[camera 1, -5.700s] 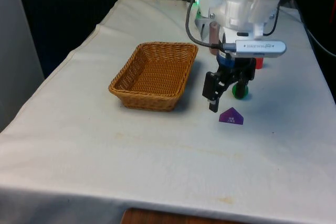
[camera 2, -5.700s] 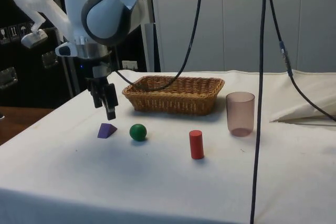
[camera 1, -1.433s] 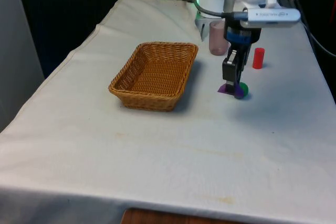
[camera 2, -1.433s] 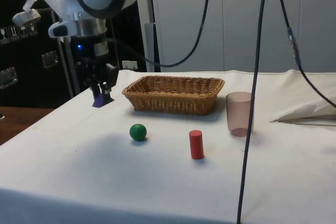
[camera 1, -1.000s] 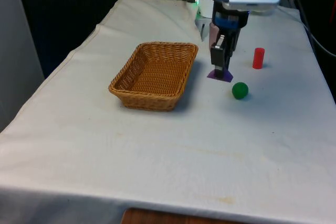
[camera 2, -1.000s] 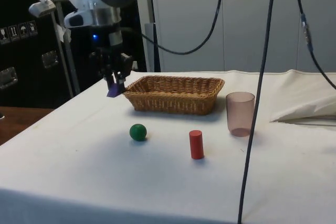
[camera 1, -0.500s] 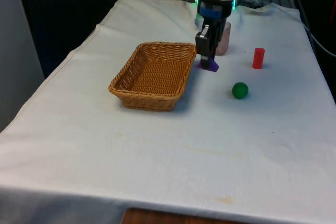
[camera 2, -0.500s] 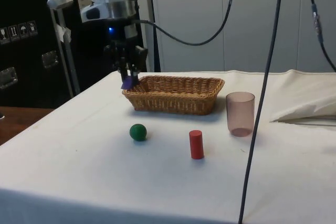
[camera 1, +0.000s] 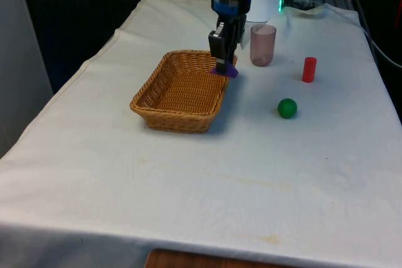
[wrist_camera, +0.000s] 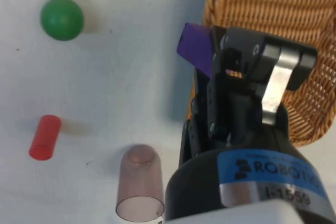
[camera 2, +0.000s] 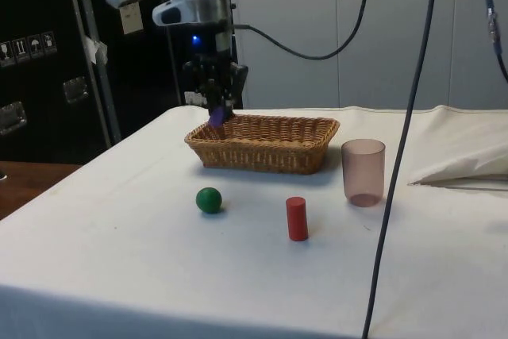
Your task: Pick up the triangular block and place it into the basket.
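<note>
Carried from table to basket (camera 1: 182,92) rim, tool (camera 1: 221,61) clamps purple triangular block (wrist_camera: 197,48).

The white arm reaches down from above, and its last link stands almost vertical with the wrist straight over the gripper (camera 1: 221,61). The gripper points downward, well above the table cloth. Its two black fingers (wrist_camera: 231,66) are closed on a purple triangular block (wrist_camera: 197,47), which sticks out to one side of the fingertips. In the side view the gripper (camera 2: 216,114) hangs just over the near corner rim of the basket (camera 2: 262,144), without touching it. The block is clear of the weave.
</note>
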Robot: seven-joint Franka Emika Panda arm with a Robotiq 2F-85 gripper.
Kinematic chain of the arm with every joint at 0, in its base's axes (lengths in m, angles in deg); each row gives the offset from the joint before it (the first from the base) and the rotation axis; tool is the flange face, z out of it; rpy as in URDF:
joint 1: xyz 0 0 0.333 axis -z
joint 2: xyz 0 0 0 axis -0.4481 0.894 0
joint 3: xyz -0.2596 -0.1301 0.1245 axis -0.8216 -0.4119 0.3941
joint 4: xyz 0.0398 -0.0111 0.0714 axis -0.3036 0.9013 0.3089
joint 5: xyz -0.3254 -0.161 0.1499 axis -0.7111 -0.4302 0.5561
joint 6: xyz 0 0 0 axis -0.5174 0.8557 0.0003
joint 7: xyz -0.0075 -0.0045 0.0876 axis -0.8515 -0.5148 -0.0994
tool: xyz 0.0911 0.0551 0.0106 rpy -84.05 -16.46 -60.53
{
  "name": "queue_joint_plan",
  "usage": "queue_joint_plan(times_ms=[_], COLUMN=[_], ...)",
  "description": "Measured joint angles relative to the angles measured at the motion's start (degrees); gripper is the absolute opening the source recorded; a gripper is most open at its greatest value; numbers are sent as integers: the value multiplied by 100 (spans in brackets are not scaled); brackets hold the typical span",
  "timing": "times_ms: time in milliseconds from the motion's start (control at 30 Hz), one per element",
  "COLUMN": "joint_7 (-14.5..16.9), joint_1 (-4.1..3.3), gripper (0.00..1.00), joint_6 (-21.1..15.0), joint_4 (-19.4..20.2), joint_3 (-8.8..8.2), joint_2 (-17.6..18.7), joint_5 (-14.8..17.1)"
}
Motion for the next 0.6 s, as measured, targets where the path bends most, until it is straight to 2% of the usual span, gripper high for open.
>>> queue_joint_plan(times_ms=[600], joint_7=[561], joint_1=[40], gripper=[33], joint_6=[-533], joint_4=[579], joint_3=[-481], joint_2=[-97], joint_5=[40])
